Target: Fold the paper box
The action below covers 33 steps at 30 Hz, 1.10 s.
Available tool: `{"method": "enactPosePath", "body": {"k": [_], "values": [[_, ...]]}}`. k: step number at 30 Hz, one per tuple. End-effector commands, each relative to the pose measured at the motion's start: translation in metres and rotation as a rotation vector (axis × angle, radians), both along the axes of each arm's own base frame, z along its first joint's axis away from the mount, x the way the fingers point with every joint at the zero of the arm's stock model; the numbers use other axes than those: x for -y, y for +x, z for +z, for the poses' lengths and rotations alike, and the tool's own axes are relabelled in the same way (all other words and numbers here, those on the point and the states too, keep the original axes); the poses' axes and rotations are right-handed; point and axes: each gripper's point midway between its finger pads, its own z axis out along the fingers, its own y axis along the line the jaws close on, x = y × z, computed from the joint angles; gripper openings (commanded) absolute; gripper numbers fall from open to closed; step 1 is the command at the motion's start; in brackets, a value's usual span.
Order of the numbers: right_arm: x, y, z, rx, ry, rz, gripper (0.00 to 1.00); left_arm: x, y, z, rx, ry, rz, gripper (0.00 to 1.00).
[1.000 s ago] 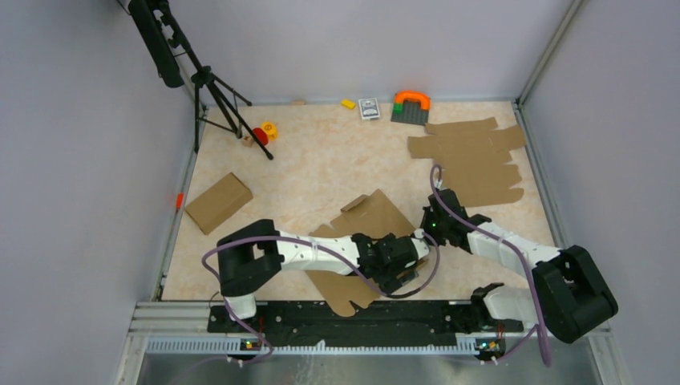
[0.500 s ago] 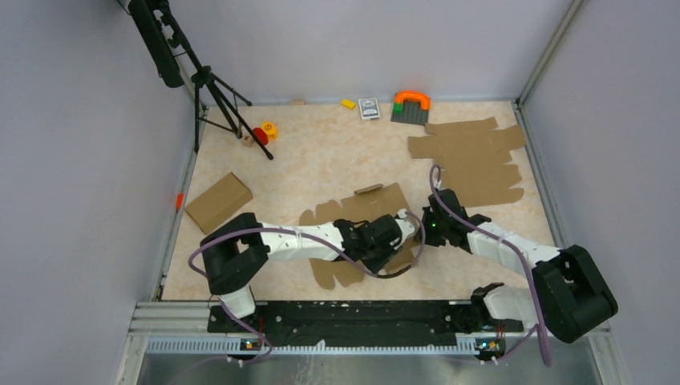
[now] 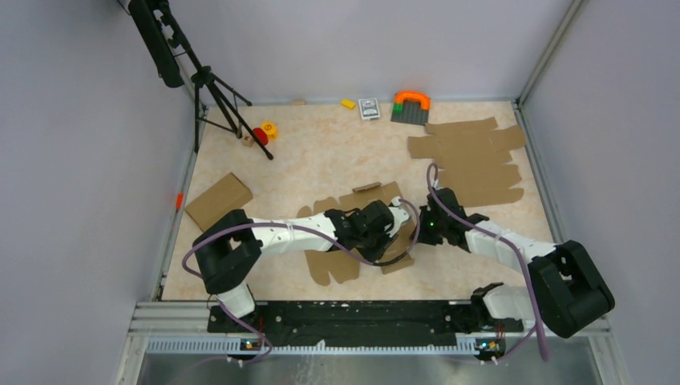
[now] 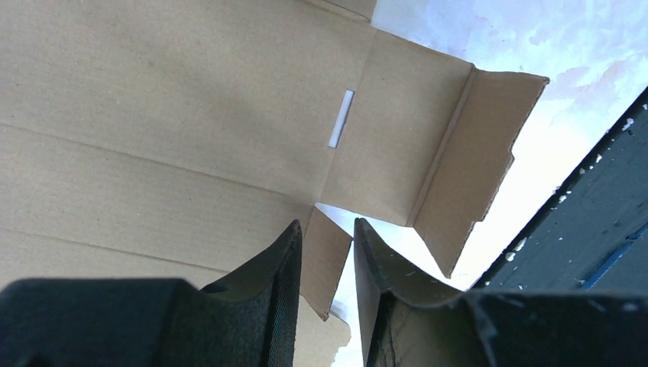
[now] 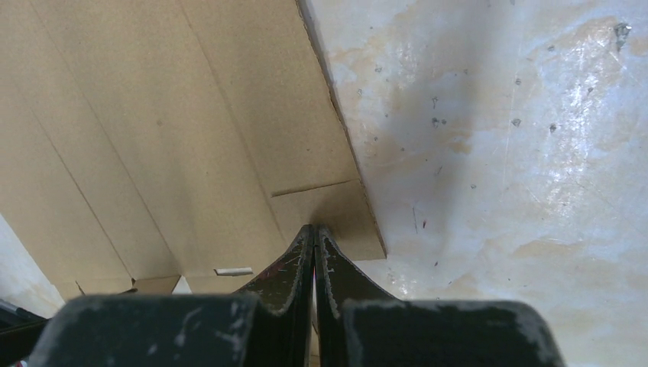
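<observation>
The paper box (image 3: 335,265), a plain brown die-cut cardboard sheet with creases, flaps and tabs, lies opened out near the middle of the beige marbled table (image 3: 321,160), a little toward the arms. Both arms reach in over it. The left gripper (image 3: 393,224) hangs above the sheet's right part. From its own camera the sheet (image 4: 191,115) fills most of the view, with a narrow slot cut in one panel and an end flap standing up at an angle. The left gripper's (image 4: 327,224) black fingers (image 4: 286,260) stand a narrow gap apart with a small tab showing in the gap; they look to have hold of nothing.

The right gripper (image 3: 427,227) sits at the sheet's right edge. In its wrist view its tips (image 5: 314,228) are pressed together over a small corner panel of the cardboard (image 5: 191,138). I can't tell whether any card is pinched between them.

Well off to the far right lies a similar flat brown cardboard sheet (image 3: 473,160). A closed brown cardboard box (image 3: 218,202) sits at the left, and a black tripod (image 3: 212,84) stands in the far left corner.
</observation>
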Motion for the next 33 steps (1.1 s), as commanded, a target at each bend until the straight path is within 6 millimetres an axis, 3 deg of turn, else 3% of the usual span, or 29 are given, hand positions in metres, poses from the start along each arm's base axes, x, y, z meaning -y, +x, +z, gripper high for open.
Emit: {"method": "enactPosePath", "body": {"k": [1, 7, 14, 18, 22, 26, 31, 33], "values": [[0.015, -0.020, -0.023, -0.090, -0.072, 0.015, 0.00, 0.009, 0.009, 0.015, 0.036, -0.038, -0.030, 0.33], [0.013, -0.019, -0.024, -0.095, -0.067, 0.023, 0.00, 0.002, 0.012, 0.017, 0.064, -0.016, -0.035, 0.40], [0.012, -0.019, -0.023, -0.092, -0.064, 0.028, 0.00, -0.013, -0.003, 0.025, 0.065, -0.022, -0.114, 0.85], [0.011, -0.018, -0.022, -0.088, -0.058, 0.028, 0.00, -0.029, -0.004, 0.011, 0.079, 0.086, -0.128, 0.97], [0.010, -0.017, -0.021, -0.088, -0.058, 0.031, 0.00, -0.033, -0.003, -0.007, 0.120, 0.194, -0.134, 0.97], [0.010, -0.017, -0.020, -0.086, -0.057, 0.029, 0.00, -0.030, -0.003, -0.015, 0.103, 0.211, -0.136, 0.89], [0.009, -0.018, -0.021, -0.088, -0.051, 0.031, 0.00, -0.033, 0.002, -0.020, 0.111, 0.253, -0.121, 0.71], [0.008, -0.018, -0.021, -0.087, -0.046, 0.034, 0.00, -0.031, 0.003, -0.019, 0.110, 0.237, -0.120, 0.56]]}}
